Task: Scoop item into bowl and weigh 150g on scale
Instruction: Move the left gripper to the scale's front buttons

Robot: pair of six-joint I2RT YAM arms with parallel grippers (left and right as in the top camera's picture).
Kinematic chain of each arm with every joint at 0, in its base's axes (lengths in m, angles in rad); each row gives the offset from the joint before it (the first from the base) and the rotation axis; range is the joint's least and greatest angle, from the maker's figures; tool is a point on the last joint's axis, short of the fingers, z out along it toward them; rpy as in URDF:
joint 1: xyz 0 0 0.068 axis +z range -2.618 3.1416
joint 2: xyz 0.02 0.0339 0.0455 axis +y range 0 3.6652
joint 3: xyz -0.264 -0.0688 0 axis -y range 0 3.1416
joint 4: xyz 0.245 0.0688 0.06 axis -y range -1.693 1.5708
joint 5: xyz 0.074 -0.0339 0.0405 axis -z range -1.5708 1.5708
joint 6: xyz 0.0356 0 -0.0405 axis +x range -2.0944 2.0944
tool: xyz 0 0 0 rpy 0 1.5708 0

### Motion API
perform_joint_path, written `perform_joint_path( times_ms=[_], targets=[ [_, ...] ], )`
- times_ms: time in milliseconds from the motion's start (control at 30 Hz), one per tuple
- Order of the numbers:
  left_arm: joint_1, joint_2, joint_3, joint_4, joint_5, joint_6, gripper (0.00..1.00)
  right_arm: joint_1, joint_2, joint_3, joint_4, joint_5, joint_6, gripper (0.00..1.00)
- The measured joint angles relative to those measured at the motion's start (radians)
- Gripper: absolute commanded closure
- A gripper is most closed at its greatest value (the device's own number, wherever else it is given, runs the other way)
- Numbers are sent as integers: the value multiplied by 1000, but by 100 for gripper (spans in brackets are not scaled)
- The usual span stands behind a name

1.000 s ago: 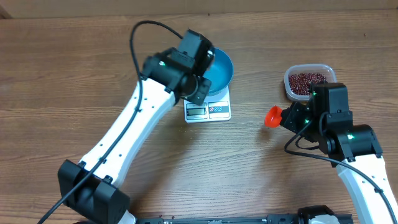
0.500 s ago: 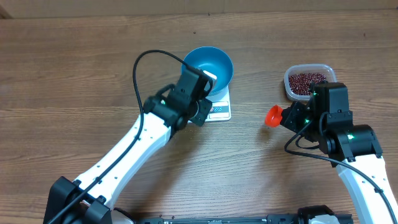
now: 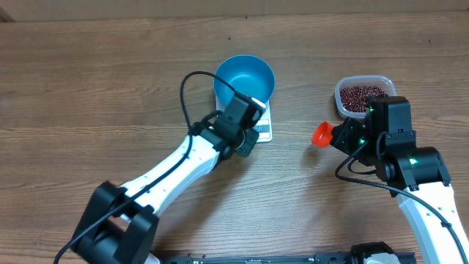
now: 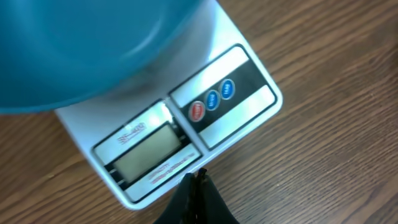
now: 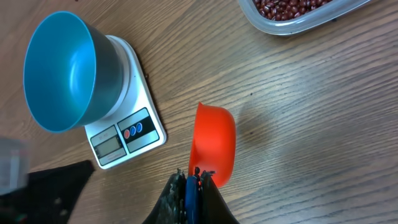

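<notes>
The blue bowl (image 3: 245, 75) stands on the white scale (image 3: 264, 132) and looks empty (image 5: 62, 68). My left gripper (image 4: 198, 177) is shut with nothing in it, its tips just at the scale's front edge below the display (image 4: 146, 155); from overhead it covers the display side (image 3: 242, 134). My right gripper (image 5: 193, 177) is shut on the blue handle of an orange-red scoop (image 5: 213, 144) (image 3: 321, 136), which is empty and sits right of the scale. The dark red-brown beans (image 3: 360, 95) lie in a clear tub at the far right (image 5: 286, 7).
Three round buttons (image 4: 212, 99) sit on the scale's panel right of the display. The clear tub (image 3: 344, 108) stands close behind my right wrist. Bare wooden table (image 3: 88, 88) stretches to the left and along the front.
My left arm has pulled back from over the bowl and dropped low at the scale's front edge. The right arm and scoop have not moved.
</notes>
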Motion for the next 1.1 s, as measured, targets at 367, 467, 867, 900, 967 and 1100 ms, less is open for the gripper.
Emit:
perform_joint_path(
  times_ms=[367,467,867,900,967,1100],
  targets=[
    [-15,67,0,118,0,-5,96,0,0,0,3,0,1,96],
    [-15,97,0,157,0,-18,96,0,0,0,4,0,0,96],
    [-15,123,0,196,-33,-31,96,0,0,0,9,0,1,96],
    [-15,125,0,201,-35,-31,96,0,0,0,9,0,0,96],
    [-15,135,0,210,-43,-31,96,0,0,0,10,0,0,96],
    [-15,146,0,216,-58,-31,96,0,0,0,9,0,1,96]
  ],
)
